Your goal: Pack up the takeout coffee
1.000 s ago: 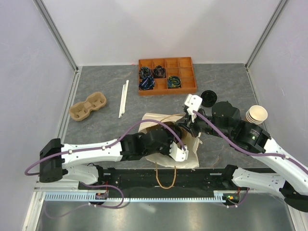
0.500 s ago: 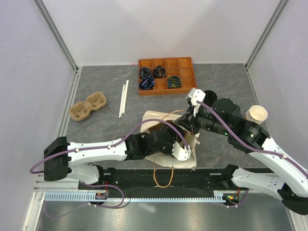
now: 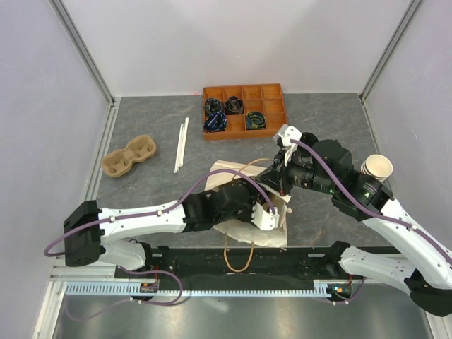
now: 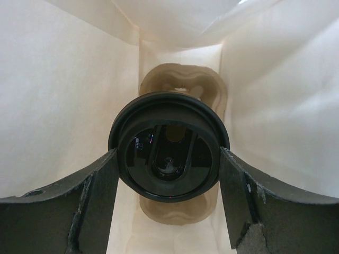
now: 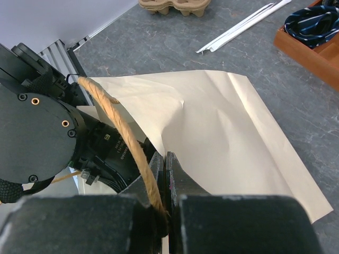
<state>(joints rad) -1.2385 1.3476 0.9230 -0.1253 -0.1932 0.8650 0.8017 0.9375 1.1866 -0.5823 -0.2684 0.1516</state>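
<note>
The takeout coffee shows as a round black lid seen from above, deep inside the cream paper bag. My left gripper is shut on it, one dark finger against each side of the lid. Below it, a brown pulp carrier lies on the bag's bottom. The top view hides the left gripper and the cup inside the bag. My right gripper is shut on the bag's upper edge beside its twine handle, holding the mouth open.
A second pulp carrier lies at the left, with white straws beside it. An orange compartment tray sits at the back. Stacked lidless cups stand at the right. The bag's other twine handle hangs over the near edge.
The right gripper has turned a little, still holding the bag's edge. The left arm has reached a little further into the bag.
</note>
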